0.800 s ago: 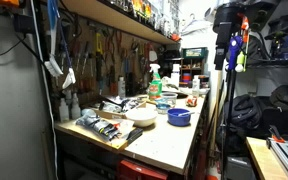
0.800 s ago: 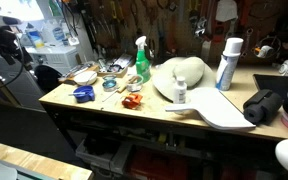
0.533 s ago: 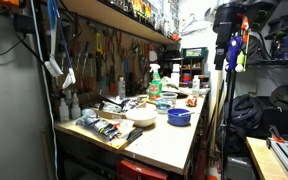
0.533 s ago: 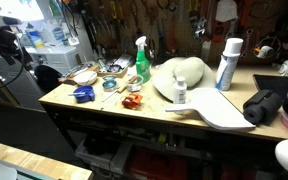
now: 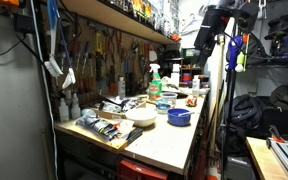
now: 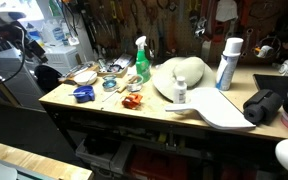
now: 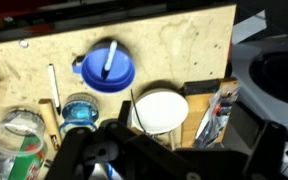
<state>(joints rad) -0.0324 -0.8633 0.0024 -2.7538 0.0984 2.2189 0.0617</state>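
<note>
In an exterior view, the robot arm (image 5: 214,22) hangs high above a cluttered worktop (image 5: 169,145), where a blue bowl (image 5: 179,117) sits near a white bowl (image 5: 141,116).

In an exterior view, the blue bowl (image 6: 83,94) lies close to the worktop's front edge, apart from a green spray bottle (image 6: 141,60).

In the wrist view, the hand (image 7: 134,152) is a dark blur along the bottom. It is spread open. It hovers off to the side of the white bowl (image 7: 161,111), and the blue bowl (image 7: 108,70) is nearby.
</note>
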